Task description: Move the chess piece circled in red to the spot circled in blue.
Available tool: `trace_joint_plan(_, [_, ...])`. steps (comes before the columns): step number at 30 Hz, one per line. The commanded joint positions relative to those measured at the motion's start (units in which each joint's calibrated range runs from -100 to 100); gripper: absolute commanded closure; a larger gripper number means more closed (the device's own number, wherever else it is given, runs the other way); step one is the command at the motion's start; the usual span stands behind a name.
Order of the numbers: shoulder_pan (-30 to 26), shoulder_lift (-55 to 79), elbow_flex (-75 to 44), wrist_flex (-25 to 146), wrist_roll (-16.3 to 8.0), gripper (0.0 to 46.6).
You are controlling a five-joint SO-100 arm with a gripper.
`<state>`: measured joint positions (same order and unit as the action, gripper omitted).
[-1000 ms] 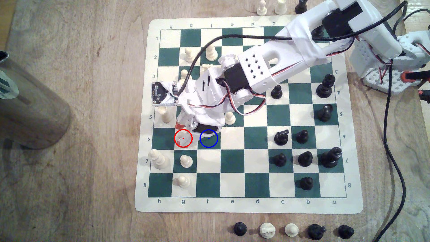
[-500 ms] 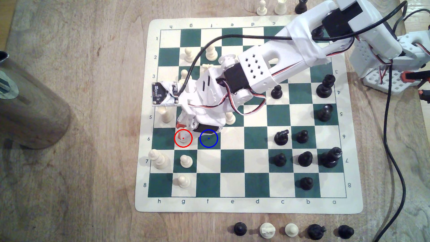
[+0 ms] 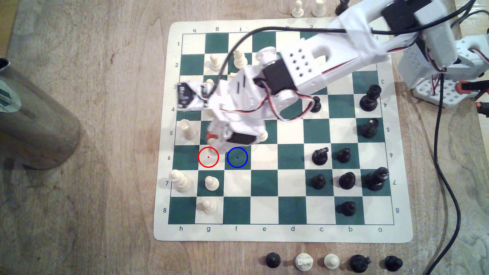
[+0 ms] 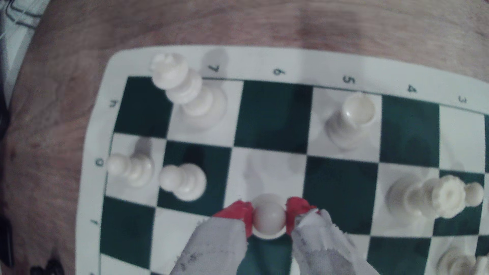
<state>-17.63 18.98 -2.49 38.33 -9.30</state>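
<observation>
- Pincer (image 4: 269,216): red-tipped, tape-wrapped fingers (image 4: 239,212) closed on the ball head of the chess piece (image 4: 269,218), one tip pressing each side of it.
- Surroundings, exterior view: cream pawn (image 3: 211,183) on g7 and another cream pawn (image 3: 209,206) on g8, both nearer than the red-ringed square (image 3: 208,157); tall cream piece (image 3: 180,181) on h7 at the board's left edge; cream rook (image 3: 187,129) on h5, just left of the pincer (image 3: 215,142); a further cream pawn (image 3: 263,136) partly hidden behind the arm's right side.
- Black pieces (image 3: 344,181) stand well apart on the right half of the chessboard (image 3: 291,235). Captured pieces (image 3: 304,261) form a row on the wooden table (image 3: 92,158) near the board's front edge.
- Obstruction: the white arm (image 3: 304,68) and its black cable (image 3: 225,63) cover rows 2 to 5 around files f and g, hiding the pieces beneath.
- Chess piece relative to pincer: held between the fingertips, its head level with the red tips; in the wrist view its base hangs over the border between the cream square and a dark one.
- In the exterior view the red-ringed square g6 lies bare; the piece itself is hidden under the pincer at that square's far edge.
- Spot (image 3: 237,157): dark green f6, blue-ringed, unoccupied, just right of the red ring and just near of the pincer's black motor.
</observation>
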Motion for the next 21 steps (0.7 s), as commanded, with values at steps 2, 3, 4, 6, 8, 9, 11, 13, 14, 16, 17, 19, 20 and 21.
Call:
trace_joint_plan(2, [-0.79,-11.68,4.21,-1.14,-0.2,46.3])
trace_joint_plan(3, [-0.95,-12.1,5.75,-1.47,-0.2,46.3])
trace_joint_plan(4, [-1.11,-12.1,6.66,-1.8,-0.2,46.3])
trace_joint_plan(6, [-1.42,-11.76,7.56,-2.21,-0.2,46.3])
trace_joint_plan(8, [-1.73,-10.57,7.56,-2.45,-0.2,46.3])
trace_joint_plan(9, [-1.89,-10.15,7.38,-2.45,-0.2,46.3])
trace_joint_plan(11, [-2.36,-8.96,7.29,-2.86,-0.2,46.3])
trace_joint_plan(13, [-2.67,-7.77,7.02,-3.03,-0.2,46.3])
trace_joint_plan(14, [-2.67,-7.69,7.02,-3.11,-0.24,46.3])
trace_joint_plan(16, [-2.67,-7.35,6.66,-3.19,-0.29,46.3])
trace_joint_plan(17, [-2.59,-7.09,6.57,-3.19,-0.29,46.3])
trace_joint_plan(19, [-2.52,-6.58,6.57,-3.19,-0.24,46.3])
trace_joint_plan(20, [-2.52,-6.33,6.66,-3.19,-0.24,46.3])
trace_joint_plan(21, [-2.44,-5.9,6.84,-3.19,-0.29,46.3])
